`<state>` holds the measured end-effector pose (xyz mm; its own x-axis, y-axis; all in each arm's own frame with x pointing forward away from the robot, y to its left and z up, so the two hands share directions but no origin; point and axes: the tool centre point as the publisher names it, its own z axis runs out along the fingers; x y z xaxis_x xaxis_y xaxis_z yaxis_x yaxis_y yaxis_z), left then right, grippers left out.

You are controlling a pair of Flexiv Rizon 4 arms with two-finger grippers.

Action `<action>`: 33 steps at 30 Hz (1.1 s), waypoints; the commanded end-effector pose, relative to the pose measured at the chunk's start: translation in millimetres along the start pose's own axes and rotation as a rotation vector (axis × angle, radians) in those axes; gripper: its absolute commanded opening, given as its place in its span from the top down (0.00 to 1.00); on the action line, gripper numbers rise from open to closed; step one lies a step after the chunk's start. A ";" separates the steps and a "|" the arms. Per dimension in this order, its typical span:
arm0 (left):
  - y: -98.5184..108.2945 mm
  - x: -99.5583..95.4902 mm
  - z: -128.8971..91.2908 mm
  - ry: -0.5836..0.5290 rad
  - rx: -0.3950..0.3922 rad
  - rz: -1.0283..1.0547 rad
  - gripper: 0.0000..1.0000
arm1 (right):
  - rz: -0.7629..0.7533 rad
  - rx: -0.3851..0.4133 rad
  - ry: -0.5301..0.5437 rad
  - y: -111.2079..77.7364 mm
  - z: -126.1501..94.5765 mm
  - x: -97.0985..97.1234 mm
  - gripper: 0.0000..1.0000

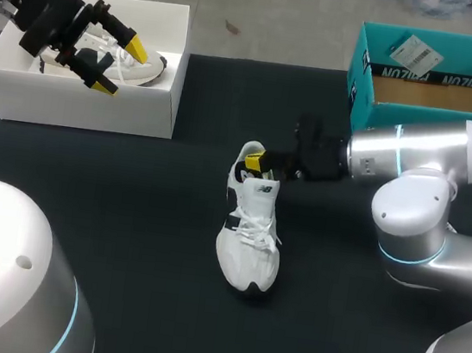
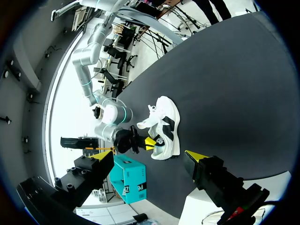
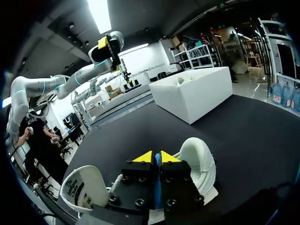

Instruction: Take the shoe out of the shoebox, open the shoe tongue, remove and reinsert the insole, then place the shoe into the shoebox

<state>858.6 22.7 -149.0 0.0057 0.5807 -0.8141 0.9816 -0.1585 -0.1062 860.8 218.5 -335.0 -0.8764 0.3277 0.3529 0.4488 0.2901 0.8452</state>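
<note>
Fingers of my right gripper are pressing together at the heel of the shoe on the table. Pulling now, I am risking dragging the shoe, as my open left gripper is hanging over the white box.

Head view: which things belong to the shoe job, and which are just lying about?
Job:
shoe on the table
white shoebox

Lying about:
teal box
second shoe inside the white shoebox, probably not in play
</note>
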 end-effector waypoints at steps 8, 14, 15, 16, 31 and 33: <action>0.2 -0.5 -0.4 0.005 0.001 0.000 0.00 | 0.002 0.020 -0.001 -6.4 13.9 -9.0 1.00; 0.2 -0.5 -0.4 0.005 0.001 0.000 0.00 | -0.007 0.032 -0.014 -11.6 17.8 -13.4 1.00; 0.2 -0.5 -0.4 0.005 0.001 0.000 0.00 | -0.009 0.040 -0.018 -13.2 18.7 -14.5 1.00; 0.2 -0.5 -0.4 0.005 0.001 0.000 0.00 | -0.011 0.044 -0.021 -14.6 19.2 -15.6 1.00; 0.2 -0.5 -0.4 0.005 0.001 0.000 0.00 | -0.076 0.070 -0.073 -15.7 10.4 -12.7 0.00; 0.2 -0.5 -0.4 0.005 0.001 0.000 0.00 | -0.083 0.077 -0.087 -12.1 5.0 -7.5 0.00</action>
<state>858.6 22.7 -149.0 0.0056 0.5807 -0.8141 0.9816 -0.1585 -0.1062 870.8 219.7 -359.4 -0.8984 0.3587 0.2535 0.3874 0.3751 0.8422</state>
